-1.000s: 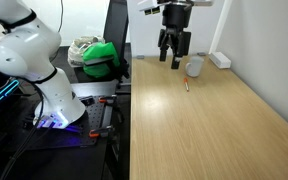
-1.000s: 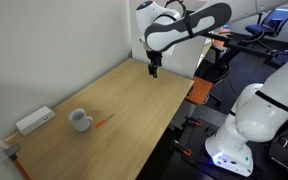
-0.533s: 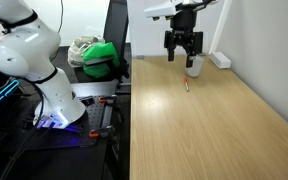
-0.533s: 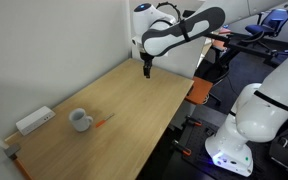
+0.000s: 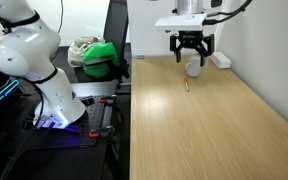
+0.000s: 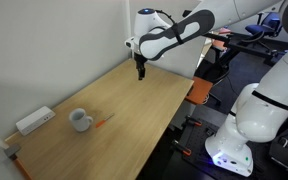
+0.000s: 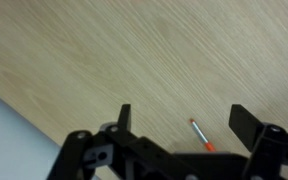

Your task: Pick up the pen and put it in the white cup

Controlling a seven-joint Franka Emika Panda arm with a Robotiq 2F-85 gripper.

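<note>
The pen [image 5: 186, 86] is a short reddish-orange stick lying flat on the wooden table; it also shows in an exterior view [image 6: 105, 121] and in the wrist view [image 7: 200, 134], between my fingers and below them. The white cup [image 5: 194, 68] stands upright beyond the pen, also seen in an exterior view [image 6: 79, 121]. My gripper [image 5: 190, 58] hangs open and empty above the table, near the cup in one exterior view and farther along the table in an exterior view [image 6: 140, 75]. The wrist view [image 7: 182, 120] shows both fingers spread wide.
A flat white rectangular block [image 5: 220, 60] lies by the wall behind the cup, also in an exterior view [image 6: 34, 121]. A green bag [image 5: 101, 57] sits off the table's side. My own white robot arm [image 5: 29, 60] stands beside the table.
My gripper has moved across the table toward the cup and pen over the last second, staying open. Pen and cup have not moved.
</note>
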